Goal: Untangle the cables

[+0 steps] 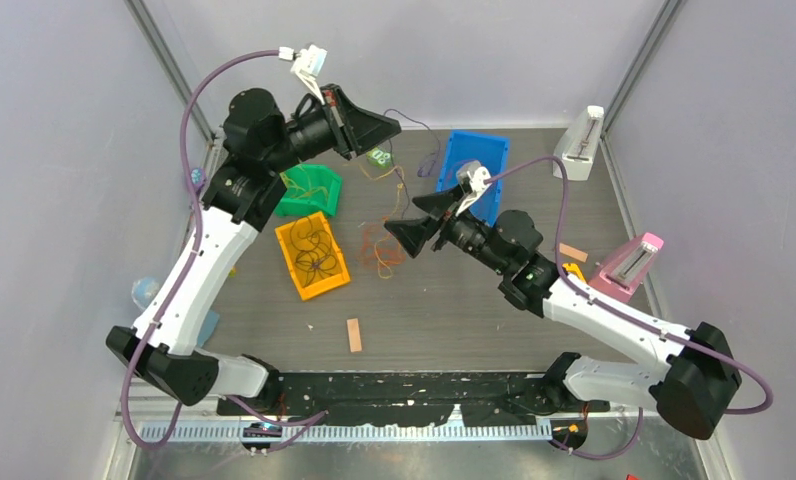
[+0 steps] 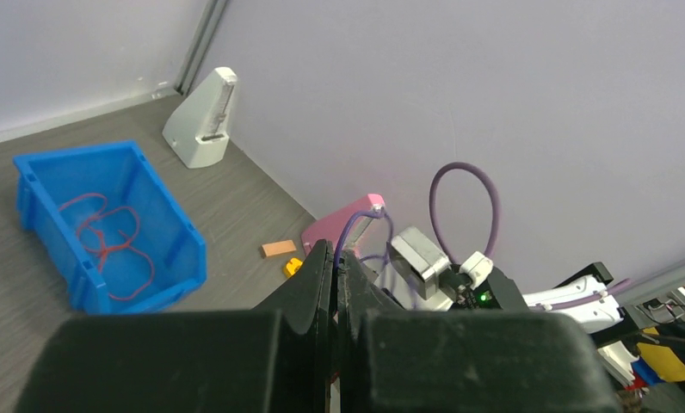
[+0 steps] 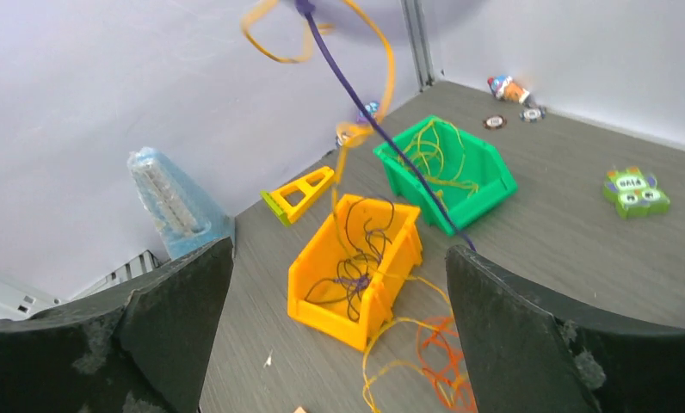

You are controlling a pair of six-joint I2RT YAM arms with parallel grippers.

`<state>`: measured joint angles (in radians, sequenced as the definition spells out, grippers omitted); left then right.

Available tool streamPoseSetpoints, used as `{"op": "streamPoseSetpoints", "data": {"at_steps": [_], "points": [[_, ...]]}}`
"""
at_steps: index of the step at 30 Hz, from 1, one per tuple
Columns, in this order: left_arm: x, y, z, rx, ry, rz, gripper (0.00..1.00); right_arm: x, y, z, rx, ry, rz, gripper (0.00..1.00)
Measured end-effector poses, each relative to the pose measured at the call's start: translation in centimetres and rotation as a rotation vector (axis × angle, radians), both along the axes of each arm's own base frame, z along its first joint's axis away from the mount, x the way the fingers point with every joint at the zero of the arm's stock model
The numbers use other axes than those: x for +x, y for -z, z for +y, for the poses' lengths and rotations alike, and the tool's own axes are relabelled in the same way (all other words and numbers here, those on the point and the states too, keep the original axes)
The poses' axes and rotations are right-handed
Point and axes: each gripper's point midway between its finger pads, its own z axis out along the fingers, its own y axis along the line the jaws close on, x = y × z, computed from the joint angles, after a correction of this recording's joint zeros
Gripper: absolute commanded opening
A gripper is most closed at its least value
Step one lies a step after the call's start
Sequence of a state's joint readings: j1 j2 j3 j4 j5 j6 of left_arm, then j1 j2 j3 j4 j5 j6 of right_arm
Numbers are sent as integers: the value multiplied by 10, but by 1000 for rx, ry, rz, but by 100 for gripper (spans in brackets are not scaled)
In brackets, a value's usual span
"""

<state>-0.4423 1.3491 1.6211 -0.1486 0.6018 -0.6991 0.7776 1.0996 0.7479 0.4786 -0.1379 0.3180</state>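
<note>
Bright, even light; soft shadows

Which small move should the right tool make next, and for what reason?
Probably ease the open right tool toward the dark purple strand hanging before it, crossed with an orange loop; nothing is between its fingers yet, and dark wires already lie in the orange bin.

Left tool [image 1: 394,126] pinched shut, raised; right tool [image 1: 402,217] spread wide, arm outstretched.

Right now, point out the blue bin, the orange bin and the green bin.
blue bin [image 2: 145,280]: left wrist view, on its near outer wall.
orange bin [image 3: 326,314]: right wrist view, on its near outer wall.
green bin [image 3: 485,202]: right wrist view, on its right outer wall.
</note>
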Motion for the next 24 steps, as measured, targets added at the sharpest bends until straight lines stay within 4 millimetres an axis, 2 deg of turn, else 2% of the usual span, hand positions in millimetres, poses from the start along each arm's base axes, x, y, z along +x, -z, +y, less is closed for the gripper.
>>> {"op": "streamPoseSetpoints", "data": {"at_steps": [1,4,5,6,7,8,9,11,16,19,20,22,24], "points": [[0,2,-4,2,8,5,0,2,-6,3,7,-5,-14,94],[-3,2,-12,2,25,7,0,7,-19,10,27,-13,-44,72],[-4,0,-15,1,31,5,0,9,-20,12,31,-14,-46,58],[-7,-1,-17,-1,38,2,0,11,-22,14,31,-13,-50,50],[-9,-2,-18,-2,45,-1,0,14,-21,17,31,-12,-48,37],[-11,-4,-20,-4,50,-4,0,17,-21,19,33,-10,-43,30],[-13,-5,-21,-6,55,-7,0,20,-19,20,30,-3,-36,13],[-16,-8,-24,-9,63,-13,0,27,-13,21,29,24,-13,6],[-12,-8,-21,8,35,-30,0,33,-1,12,30,87,32,5],[-3,-9,-16,20,4,-38,0,30,27,-2,5,134,99,5],[2,-10,-14,23,-7,-38,0,27,46,-10,-9,163,148,5],[10,-13,-10,27,-28,-43,0,20,92,-29,-55,226,268,5],[17,-16,-7,34,-46,-54,0,9,151,-54,-118,310,424,5]]}}
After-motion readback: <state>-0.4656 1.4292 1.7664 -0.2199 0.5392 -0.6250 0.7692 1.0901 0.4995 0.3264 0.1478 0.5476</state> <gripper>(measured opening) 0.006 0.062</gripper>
